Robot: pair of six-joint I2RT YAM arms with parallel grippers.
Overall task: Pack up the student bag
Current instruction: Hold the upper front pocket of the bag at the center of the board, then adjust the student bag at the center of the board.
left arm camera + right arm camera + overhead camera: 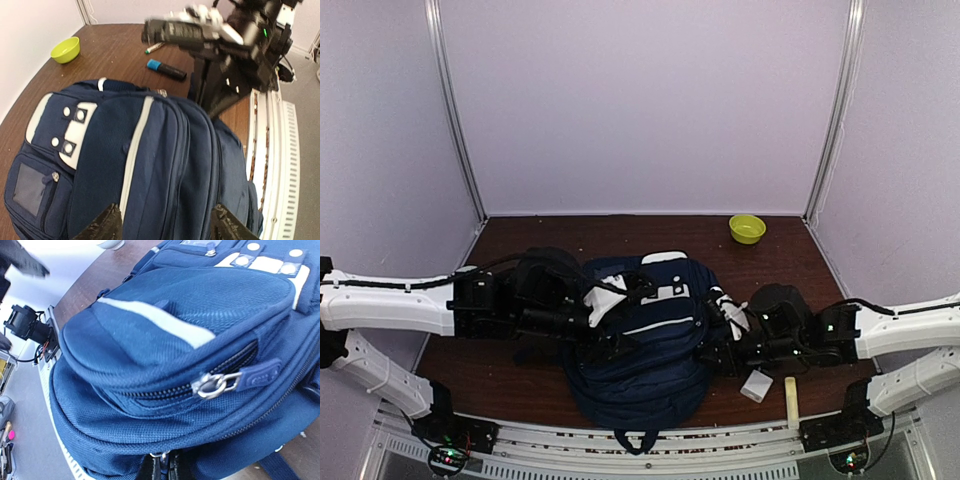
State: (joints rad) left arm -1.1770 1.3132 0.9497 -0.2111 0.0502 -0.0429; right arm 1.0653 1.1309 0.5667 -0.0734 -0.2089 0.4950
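The student bag (650, 350) lies flat in the middle of the table, a navy backpack with a white stripe and a white patch with dark dots (75, 132). My left gripper (162, 231) is open wide, with both fingertips held above the bag's fabric on its left side (618, 320). My right gripper (176, 471) is at the bag's right side (718, 345) and is shut on a small metal zipper pull (162, 458) of a lower zip. The front pocket's zipper pull (220, 382) hangs free, and that pocket's zip looks closed.
A green bowl (747, 228) stands at the back right. A blue-capped marker (166, 70) and a green pen (154, 48) lie beyond the bag. A white block (756, 385) and a pale stick (791, 400) lie near the front right edge.
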